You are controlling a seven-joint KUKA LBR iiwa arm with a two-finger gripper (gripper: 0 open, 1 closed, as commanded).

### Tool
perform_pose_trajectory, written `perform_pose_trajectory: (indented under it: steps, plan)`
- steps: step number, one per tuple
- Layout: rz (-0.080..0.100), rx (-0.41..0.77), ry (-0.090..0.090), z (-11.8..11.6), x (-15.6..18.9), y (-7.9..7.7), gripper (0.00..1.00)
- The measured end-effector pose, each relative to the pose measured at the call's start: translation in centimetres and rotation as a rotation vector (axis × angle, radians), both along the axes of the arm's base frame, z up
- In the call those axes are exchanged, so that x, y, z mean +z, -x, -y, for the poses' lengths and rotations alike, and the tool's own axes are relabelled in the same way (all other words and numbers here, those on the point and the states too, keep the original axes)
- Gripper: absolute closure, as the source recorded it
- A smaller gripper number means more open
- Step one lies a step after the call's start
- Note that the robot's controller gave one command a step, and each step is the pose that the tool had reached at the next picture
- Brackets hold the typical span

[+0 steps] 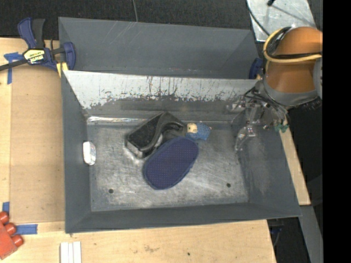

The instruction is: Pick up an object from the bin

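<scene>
camera view: the tool hangs over the bare right part of the grey bin; i cannot tell how far open it is. nearest, to its left, lies a small blue piece with a tan end, beside a dark blue oval pad and a black object. a small white thing lies well apart by the left wall.

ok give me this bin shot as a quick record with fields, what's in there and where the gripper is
bin: grey metal bin
gripper: low at the view's right, over bare floor near the right wall
nearest thing: small blue toy with a pale head, left of the gripper, apart from it
centre: dark blue oval pad, its upper edge against a black and grey object
left: small white object, alone by the left wall
task state: nothing lifted yet
</scene>
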State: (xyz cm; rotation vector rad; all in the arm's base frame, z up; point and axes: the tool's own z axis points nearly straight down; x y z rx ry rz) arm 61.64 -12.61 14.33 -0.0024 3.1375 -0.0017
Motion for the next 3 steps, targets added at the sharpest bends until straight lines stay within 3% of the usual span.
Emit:
perform_pose_trajectory:
  steps: [1, 2, 3]
  plan:
    - [0.001, 0.174, -0.002, -7.7, -6.6, -0.1, 0.0]
    - [0.004, 0.172, 0.0, -7.4, -6.4, -0.2, 1.0]
    - [0.007, 0.284, 0.004, -3.7, 6.4, 1.8, 1.0]
